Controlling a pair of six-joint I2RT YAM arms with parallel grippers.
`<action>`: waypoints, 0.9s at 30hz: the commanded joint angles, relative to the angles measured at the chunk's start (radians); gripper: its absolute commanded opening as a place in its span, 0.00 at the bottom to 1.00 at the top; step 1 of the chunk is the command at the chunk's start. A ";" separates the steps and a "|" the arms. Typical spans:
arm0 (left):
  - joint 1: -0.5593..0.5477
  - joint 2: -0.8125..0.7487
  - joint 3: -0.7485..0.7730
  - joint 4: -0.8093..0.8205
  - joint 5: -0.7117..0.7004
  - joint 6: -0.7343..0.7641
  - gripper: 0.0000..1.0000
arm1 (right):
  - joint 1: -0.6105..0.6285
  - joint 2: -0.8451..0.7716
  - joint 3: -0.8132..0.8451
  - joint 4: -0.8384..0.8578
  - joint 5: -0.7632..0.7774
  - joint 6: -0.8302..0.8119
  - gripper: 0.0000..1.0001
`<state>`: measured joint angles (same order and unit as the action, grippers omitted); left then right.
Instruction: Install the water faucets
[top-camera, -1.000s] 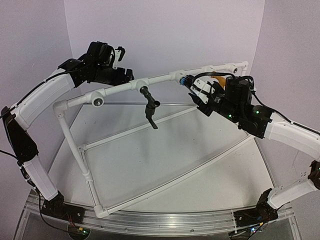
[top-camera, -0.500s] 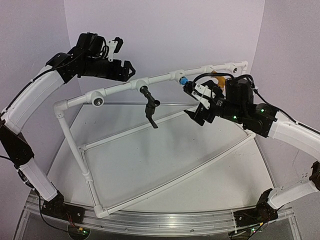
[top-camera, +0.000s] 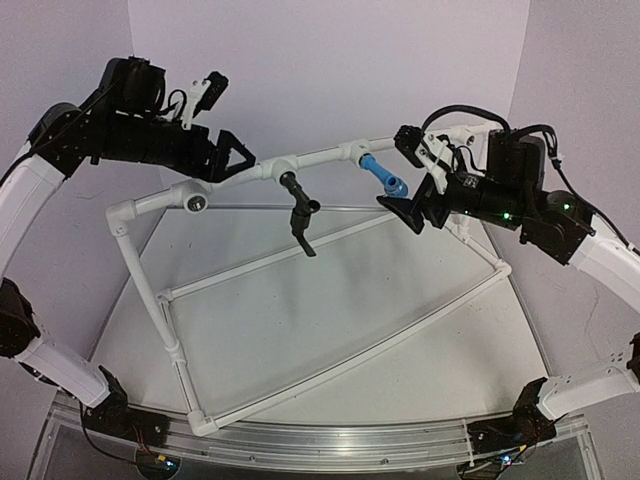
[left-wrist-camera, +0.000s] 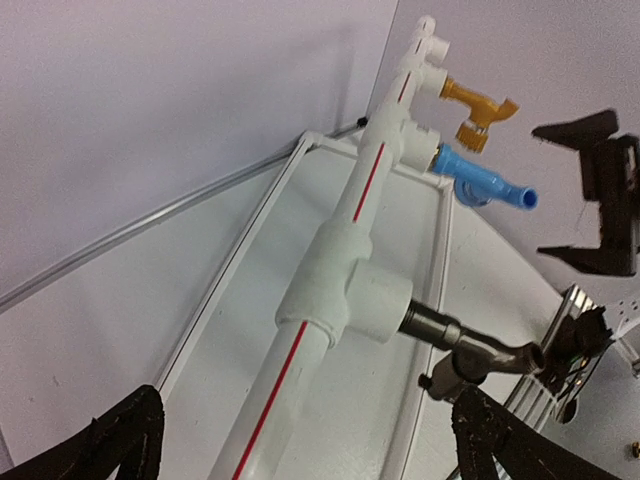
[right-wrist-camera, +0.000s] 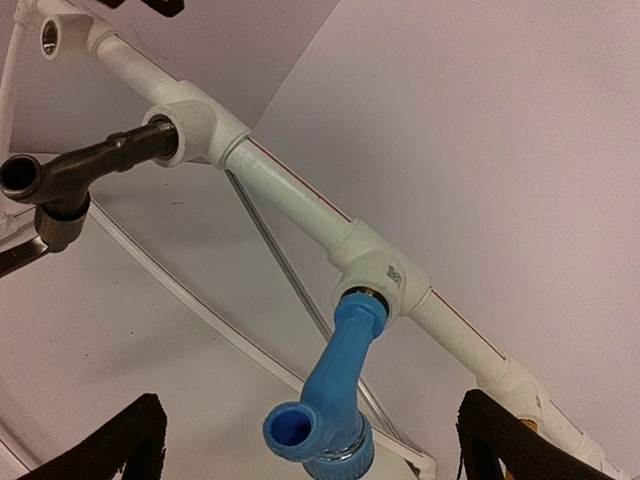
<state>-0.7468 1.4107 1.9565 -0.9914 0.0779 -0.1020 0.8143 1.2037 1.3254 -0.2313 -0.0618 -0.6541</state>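
From above, the mustard-yellow faucet (left-wrist-camera: 478, 108) is hidden behind the right claw (top-camera: 408, 172) and its wrist. The right wrist camera loses that end of the pipe frame (right-wrist-camera: 300, 205) at the bottom right corner, clear of the claw's own right-hand finger. Both its fingers (right-wrist-camera: 118, 445) are cut off by the bottom edge. The black faucet (right-wrist-camera: 70, 170), ahead and left of that claw, runs out past the left edge. On the left wrist camera, the left claw (top-camera: 238, 150) shows only cropped fingertips (left-wrist-camera: 115, 450). The black faucet's handle end is blurred and slips behind one of them. The right claw is clipped by the right edge.
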 joint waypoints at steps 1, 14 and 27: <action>-0.068 0.056 0.053 -0.226 -0.242 0.032 1.00 | 0.004 -0.010 0.052 -0.020 0.003 0.084 0.98; -0.022 0.202 0.081 -0.089 -0.635 0.219 1.00 | 0.002 -0.010 0.082 -0.025 0.061 0.209 0.98; 0.204 0.292 0.032 0.218 -0.537 0.365 1.00 | -0.032 -0.018 0.077 -0.031 0.062 0.266 0.98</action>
<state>-0.6205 1.6475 1.9739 -0.9624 -0.4275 0.2190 0.7956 1.2037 1.3697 -0.2638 -0.0147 -0.4207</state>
